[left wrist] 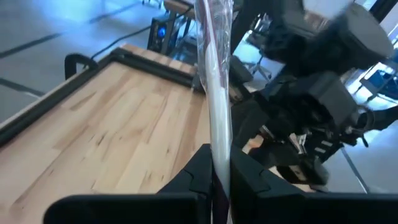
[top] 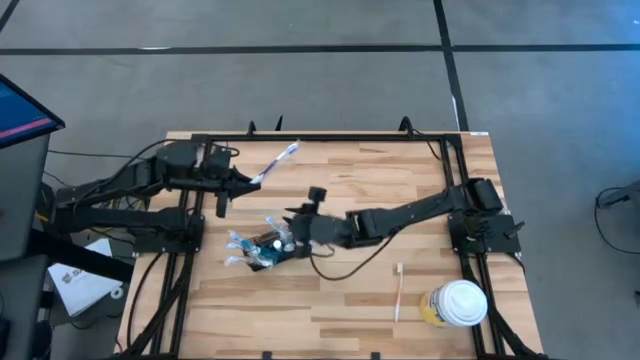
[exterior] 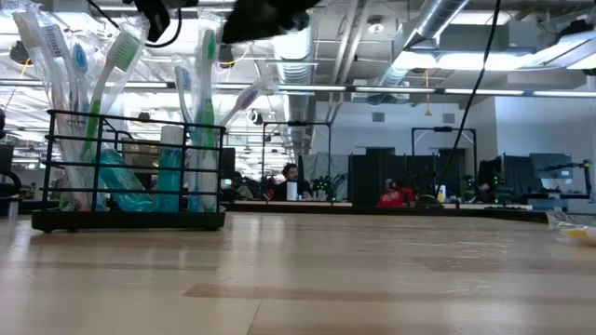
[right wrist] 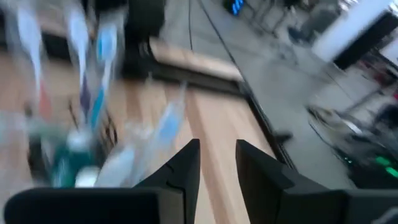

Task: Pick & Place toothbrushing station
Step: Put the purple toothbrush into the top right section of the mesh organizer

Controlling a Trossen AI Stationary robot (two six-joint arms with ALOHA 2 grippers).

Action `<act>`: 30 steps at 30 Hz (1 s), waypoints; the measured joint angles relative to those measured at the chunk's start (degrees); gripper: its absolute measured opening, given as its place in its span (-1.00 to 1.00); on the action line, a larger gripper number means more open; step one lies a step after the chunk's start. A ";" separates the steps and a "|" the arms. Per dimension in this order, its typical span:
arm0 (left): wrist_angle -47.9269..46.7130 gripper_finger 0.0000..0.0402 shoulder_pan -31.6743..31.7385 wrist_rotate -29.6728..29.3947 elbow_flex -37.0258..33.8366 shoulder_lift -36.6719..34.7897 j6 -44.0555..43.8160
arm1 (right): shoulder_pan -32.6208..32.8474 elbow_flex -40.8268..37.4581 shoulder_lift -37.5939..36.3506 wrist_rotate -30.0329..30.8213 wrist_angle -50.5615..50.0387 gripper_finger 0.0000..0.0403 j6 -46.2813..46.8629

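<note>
Item: toothbrushing station (top: 265,250), upright on my counter (top: 420,290) left of centre, my right end effector (top: 292,236) just beside it, unclenched around nothing, while my left end effector (top: 246,180) clenches a wrapped toothbrush (top: 277,160) aloft, presumably for stocking.

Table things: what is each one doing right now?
Holder: upright, full of toothbrushes.
Left gripper: shut on a wrapped toothbrush, held off the table.
Right gripper: beside the holder, holding nothing, fingers apart.
Loose toothbrush: lying flat.
Cup: lid on, near the table's corner.
</note>
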 joint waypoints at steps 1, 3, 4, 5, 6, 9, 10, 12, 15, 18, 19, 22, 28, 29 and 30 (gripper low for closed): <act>0.23 -0.93 0.00 -0.17 -0.32 -0.57 0.02 | -0.80 0.00 -0.06 -2.89 2.47 -0.54 -0.31; 0.81 -0.93 0.00 -0.29 -0.79 -1.85 0.02 | -2.27 0.00 -0.33 -10.62 7.25 -0.54 -0.19; 0.74 -0.93 0.00 -0.30 -0.99 -2.39 0.05 | -3.23 0.00 -0.39 -15.29 9.67 -0.54 -0.06; 1.56 -0.93 0.00 -0.28 -1.07 -2.85 0.15 | -4.04 0.02 -0.41 -19.45 11.97 -0.54 0.07; 2.03 -0.93 0.00 -0.28 -1.07 -3.47 0.23 | -4.81 0.02 -0.40 -22.95 13.88 -0.54 0.07; 2.53 -0.93 0.00 -0.25 -1.11 -4.16 1.14 | -6.67 0.02 -0.40 -27.77 18.58 -0.54 0.13; 2.63 -0.93 0.00 -0.25 -1.12 -4.42 1.37 | -7.16 0.02 -0.42 -28.16 19.74 -0.54 0.20; 3.25 -0.93 0.00 -0.21 -1.12 -4.69 1.55 | -7.96 0.02 -0.42 -28.25 21.80 -0.54 0.37; 3.29 -0.93 0.00 -0.19 -1.12 -4.82 1.84 | -8.91 0.02 -0.42 -30.18 26.11 -0.54 0.72; 3.40 -0.93 0.00 -0.18 -1.12 -4.78 1.98 | -9.49 0.05 -0.75 -31.67 28.24 -0.54 1.50; 3.75 -0.93 0.00 -0.14 -1.12 -4.82 2.05 | -9.57 0.02 -1.17 -31.72 28.22 -0.54 2.01; 4.26 -0.93 0.00 -0.12 -1.12 -5.56 2.95 | -10.15 0.13 -2.81 -31.90 28.57 -0.54 2.21; 5.39 -0.93 -0.02 0.03 -1.09 -6.84 3.38 | -11.74 0.11 -6.02 -34.68 28.69 -0.54 3.22; 5.25 -0.93 -0.02 0.03 -1.11 -7.17 3.43 | -12.20 0.11 -6.57 -35.25 29.10 -0.54 4.20; 5.17 -0.93 -0.02 0.06 -1.12 -7.41 3.62 | -12.74 0.11 -7.00 -36.32 29.39 -0.54 5.21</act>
